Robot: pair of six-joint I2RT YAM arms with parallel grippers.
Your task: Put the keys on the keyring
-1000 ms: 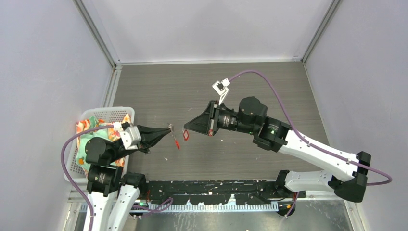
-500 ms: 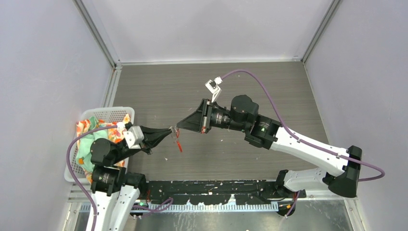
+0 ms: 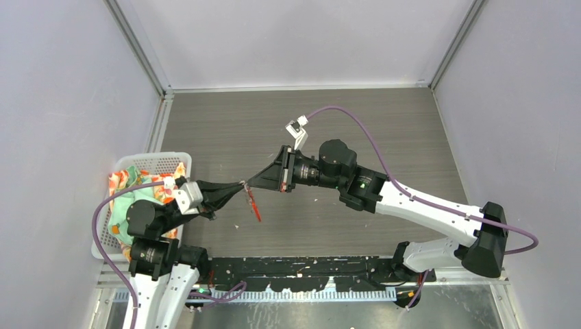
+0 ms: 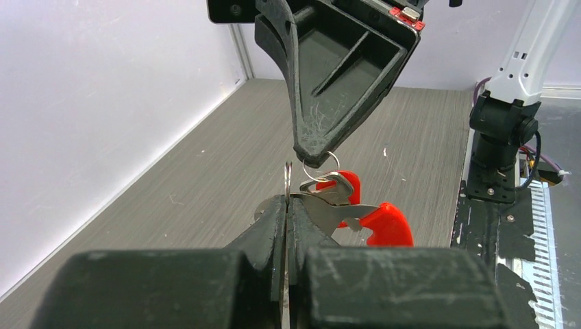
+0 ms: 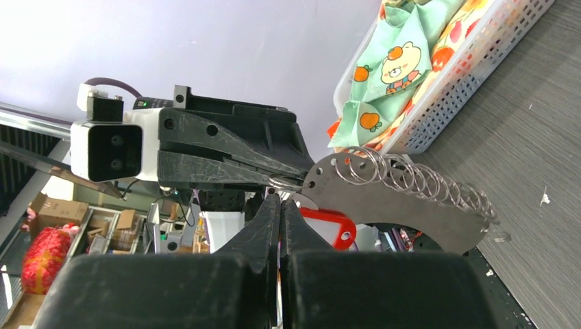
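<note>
Your left claw [image 3: 240,186] and right claw [image 3: 251,182] meet tip to tip above the table [image 3: 384,130], left of its middle and a little closer to the near edge than the far one.

The left claw is clenched on the keyring [image 5: 384,199]. From the right wrist it shows as a curved grey plate strung with wire loops, pinched at one end. From the left wrist you see only its thin edge standing up between the fingers. A red strip [image 3: 255,208] hangs below the tips.

The right claw is clenched too. Its tip pinches a small wire loop, and the key [image 4: 339,205] dangles from it just beside the left fingers [image 4: 270,226]. Whether the key touches the keyring, you cannot tell.

The basket [image 3: 154,159] sits at the table's left edge, toward the near-left corner, with a cloth [image 3: 127,205] in it. It lies close behind the left arm's wrist, so that arm has little room to draw back. The left wall [image 3: 68,103] stands right behind the basket.

From the tips to the far edge and the right edge you have open grey surface. The right arm [image 3: 411,205] stretches across the near-right part of the table, and its cable [image 3: 356,120] arches toward the far side. Along the near edge runs the black mounting rail [image 3: 301,267].
</note>
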